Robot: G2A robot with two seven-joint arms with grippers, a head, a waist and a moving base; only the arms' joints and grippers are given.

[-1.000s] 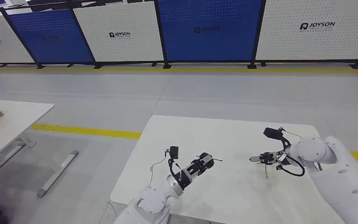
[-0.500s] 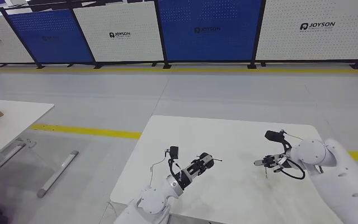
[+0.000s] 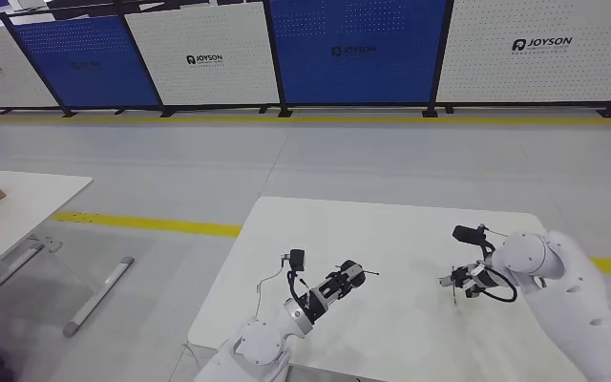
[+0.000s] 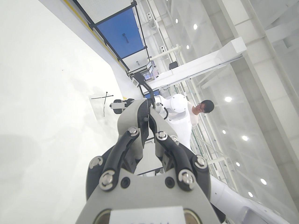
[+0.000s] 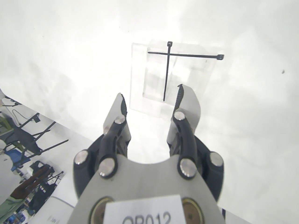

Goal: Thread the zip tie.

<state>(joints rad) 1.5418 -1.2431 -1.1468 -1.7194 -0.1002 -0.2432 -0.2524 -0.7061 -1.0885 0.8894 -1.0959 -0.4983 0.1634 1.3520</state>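
Currently the right end effector [image 5: 151, 92] hangs released, jaws spread, just above the desk [image 3: 401, 229]. It is close to two crossed zip ties [image 5: 168, 55] that lie on a clear block [image 5: 140, 75]. In the top view the ties sit at roughly 6 o'clock from it, just beside it. Well apart at 9 o'clock, the left end effector [image 4: 148, 103] is clenched. A thin dark strip [image 3: 370, 273], probably another tie, pokes from its tip toward 3 o'clock.

The crossing looks like the main hazard. Closing on the nearer tail could drag the second tie along or flick both off the block. A low approach might strike the block's edge and shove it. The tie is flat and slick, so a shallow pinch could let it twist and spoil the alignment with the small head slot.
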